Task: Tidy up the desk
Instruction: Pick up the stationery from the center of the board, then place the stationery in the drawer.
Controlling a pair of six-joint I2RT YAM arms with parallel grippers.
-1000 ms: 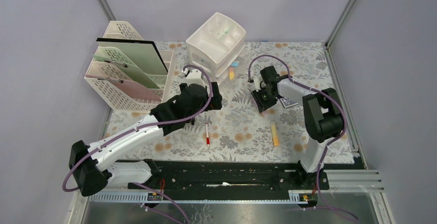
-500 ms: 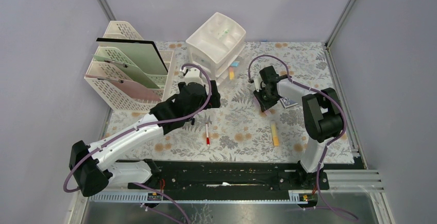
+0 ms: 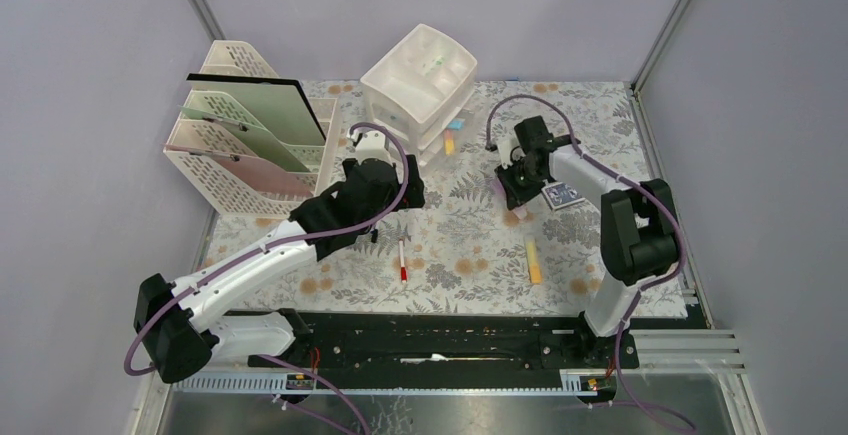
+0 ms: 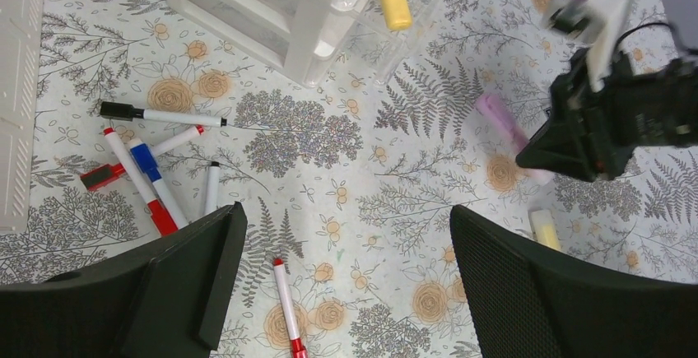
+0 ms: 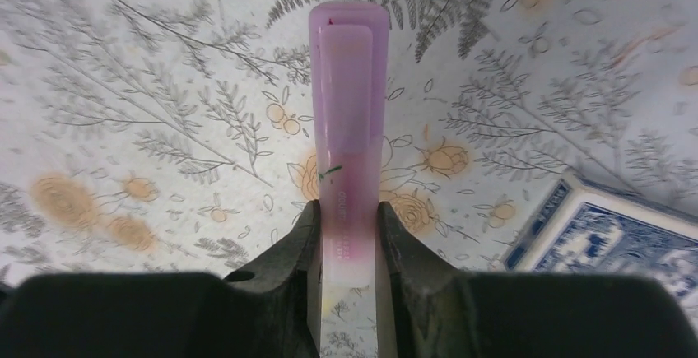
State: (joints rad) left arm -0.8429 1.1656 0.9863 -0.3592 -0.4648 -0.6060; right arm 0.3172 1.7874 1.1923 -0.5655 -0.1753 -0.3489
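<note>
Soft, even overhead light; the wrist pictures are sharp in the middle and loose at the rims.

Across the desk the light is bright and flat, with only faint grey shadows directly under both arms and no glare on the cloth (the metal strip along the near edge shows a dull sheen). In the right wrist view the pink marker in the right claw is crisp. The cloth left of and beyond that claw smears and bends toward the corners, and the claw's dark body is out of focus. The left claw shows sharp, mesh-textured fingers. Beyond it to the right, the white cable end is blurred.
</note>
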